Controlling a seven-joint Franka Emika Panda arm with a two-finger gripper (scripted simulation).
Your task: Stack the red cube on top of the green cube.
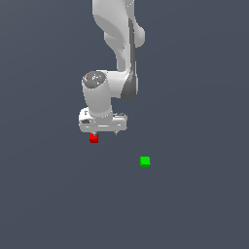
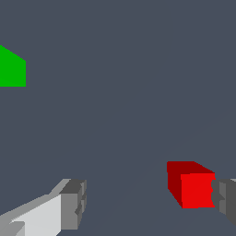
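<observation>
Red cube (image 2: pixel 192 188) sits below wide-open hand (image 2: pixel 147 203), off toward one finger, touching neither pad; green cube (image 1: pixel 145 161) well apart.

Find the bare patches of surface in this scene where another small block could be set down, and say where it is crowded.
Bare surface lies between the red cube and the green cube, and all round the green cube, which stands alone. The exterior view's lower half is open too. It is crowded only at the red cube, where the open gripper hangs close, one finger near the cube.
</observation>
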